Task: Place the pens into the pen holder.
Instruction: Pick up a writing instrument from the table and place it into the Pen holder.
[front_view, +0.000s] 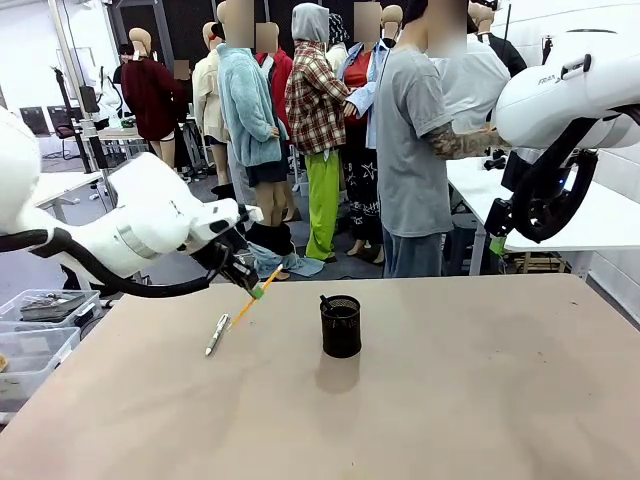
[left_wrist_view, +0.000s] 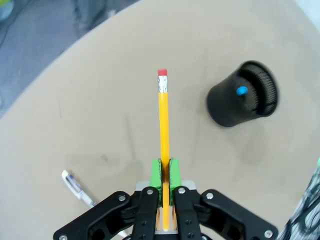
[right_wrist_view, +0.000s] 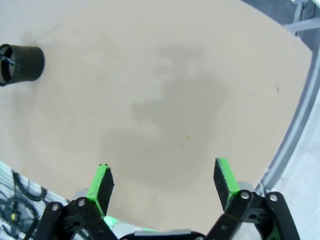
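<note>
Pencil (left_wrist_view: 163, 115) clamped in left pincer (left_wrist_view: 165, 164), eraser end forward; pen holder (left_wrist_view: 235, 102) apart; right pincer (right_wrist_view: 162, 169) wide, empty.

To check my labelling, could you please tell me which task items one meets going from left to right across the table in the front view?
Silver pen → yellow pencil → black pen holder.

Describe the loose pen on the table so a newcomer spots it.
On the tan table, find the black mesh pen holder near the middle. Left of it in the front view lies a silver-white pen, flat on the surface. Unlike the yellow pencil clamped in the left tool nearby, nothing holds it.
</note>
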